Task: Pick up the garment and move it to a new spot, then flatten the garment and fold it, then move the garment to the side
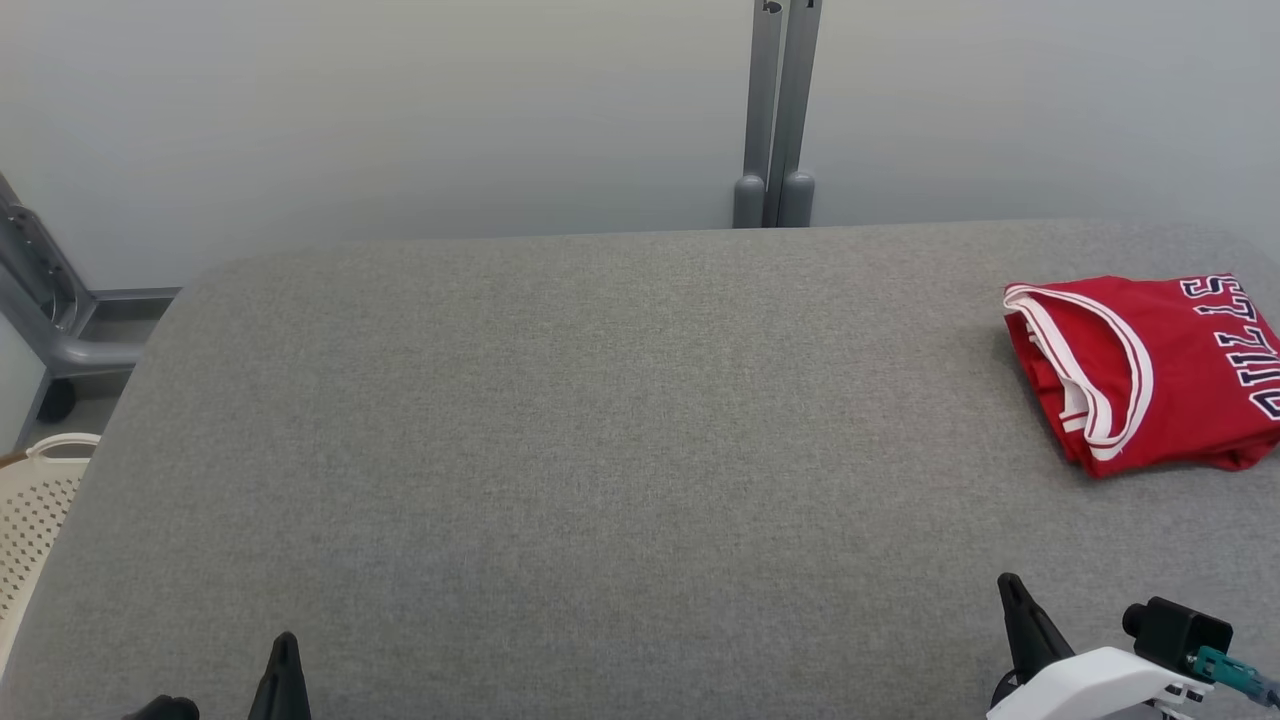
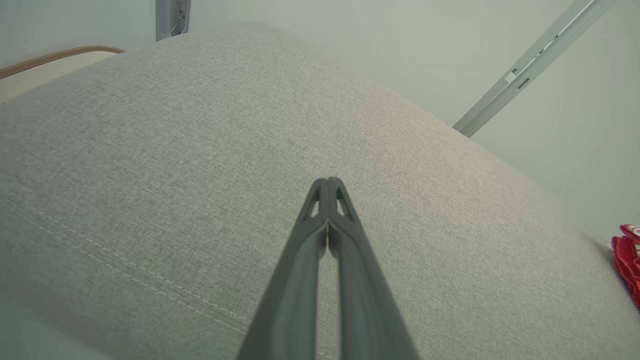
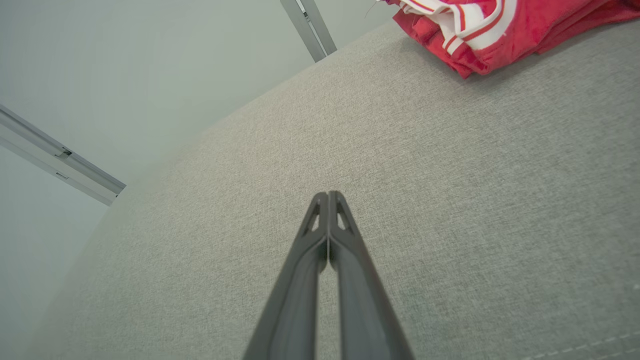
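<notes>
Grey fabric-covered table [image 1: 600, 450]: rounded far corners, a line of pale stitching along the near edge in the wrist views, surface bare across its middle and left. Pale wall [image 1: 400, 110]: plain, standing behind the table's far edge. Grey metal post [image 1: 777, 110]: a twin upright against the wall, behind the far edge and right of centre. Grey metal frame [image 1: 40, 290]: a slanted rail and bracket at the far left, off the table. Garment [image 1: 1140, 370]: a red jersey with white-and-red banded trim and dark, white-edged lettering, folded into a compact stack and lying flat on the table's right side, cut off by the right border of the head view; its trimmed opening faces the table's middle; it is well apart from both grippers and touched by neither. Cream perforated basket [image 1: 35, 510]: beside the table's left edge, below its level, partly seen. Right gripper [image 3: 328, 193]: near edge of the table at the lower right, white wrist housing behind it, the two dark fingers pressed tip to tip, nothing between them. Left gripper [image 2: 327, 180]: near edge at the lower left, fingers likewise together and empty, above bare fabric.
</notes>
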{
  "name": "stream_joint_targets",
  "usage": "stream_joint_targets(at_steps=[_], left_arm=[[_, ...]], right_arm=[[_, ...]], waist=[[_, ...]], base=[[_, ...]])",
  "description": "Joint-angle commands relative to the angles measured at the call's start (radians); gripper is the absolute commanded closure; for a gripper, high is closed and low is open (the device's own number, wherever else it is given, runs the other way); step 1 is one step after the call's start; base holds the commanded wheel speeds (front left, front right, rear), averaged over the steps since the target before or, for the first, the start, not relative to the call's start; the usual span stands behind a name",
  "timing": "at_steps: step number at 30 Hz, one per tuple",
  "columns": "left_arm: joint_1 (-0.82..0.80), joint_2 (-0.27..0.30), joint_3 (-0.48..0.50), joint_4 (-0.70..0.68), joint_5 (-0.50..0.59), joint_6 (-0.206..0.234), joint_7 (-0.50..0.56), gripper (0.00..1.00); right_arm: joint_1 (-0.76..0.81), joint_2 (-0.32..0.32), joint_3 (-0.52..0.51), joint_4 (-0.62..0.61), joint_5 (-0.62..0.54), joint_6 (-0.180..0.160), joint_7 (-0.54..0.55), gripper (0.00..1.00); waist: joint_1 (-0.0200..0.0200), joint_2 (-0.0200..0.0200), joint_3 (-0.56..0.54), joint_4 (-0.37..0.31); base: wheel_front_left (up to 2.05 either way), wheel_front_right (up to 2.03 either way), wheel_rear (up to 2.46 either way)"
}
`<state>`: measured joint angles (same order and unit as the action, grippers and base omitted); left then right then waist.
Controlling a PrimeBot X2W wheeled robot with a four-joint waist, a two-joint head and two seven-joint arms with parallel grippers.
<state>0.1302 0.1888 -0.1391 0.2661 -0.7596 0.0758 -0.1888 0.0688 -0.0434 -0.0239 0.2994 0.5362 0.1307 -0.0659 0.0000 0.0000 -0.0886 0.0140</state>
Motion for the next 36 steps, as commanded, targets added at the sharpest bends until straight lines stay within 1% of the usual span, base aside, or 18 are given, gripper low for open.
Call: stream_joint_targets(at_steps=[1, 18, 19, 36], left_arm=[[-0.037, -0.001, 0.013, -0.011, -0.034, -0.012, 0.008, 1.00], [-0.089, -0.031, 0.049, -0.010, -0.217, -0.056, 0.068, 1.00], [-0.095, -0.035, 0.053, -0.010, -0.238, -0.061, 0.075, 1.00], [-0.140, -0.062, 0.085, -0.011, -0.398, -0.099, 0.127, 1.00]], right_arm=[[-0.030, -0.003, -0.009, -0.024, 0.042, 0.000, 0.007, 1.00], [-0.049, -0.005, -0.042, -0.048, 0.272, 0.000, 0.049, 1.00], [-0.051, -0.005, -0.046, -0.051, 0.299, 0.000, 0.054, 1.00], [-0.068, -0.006, -0.077, -0.071, 0.500, 0.000, 0.092, 1.00]], waist=[[0.0000, 0.0000, 0.001, 0.000], [0.0000, 0.0000, 0.014, -0.002], [0.0000, 0.0000, 0.016, -0.002], [0.0000, 0.0000, 0.030, -0.005]], base=[[0.00, 0.00, 0.00], [0.00, 0.00, 0.00], [0.00, 0.00, 0.00], [0.00, 0.00, 0.00]])
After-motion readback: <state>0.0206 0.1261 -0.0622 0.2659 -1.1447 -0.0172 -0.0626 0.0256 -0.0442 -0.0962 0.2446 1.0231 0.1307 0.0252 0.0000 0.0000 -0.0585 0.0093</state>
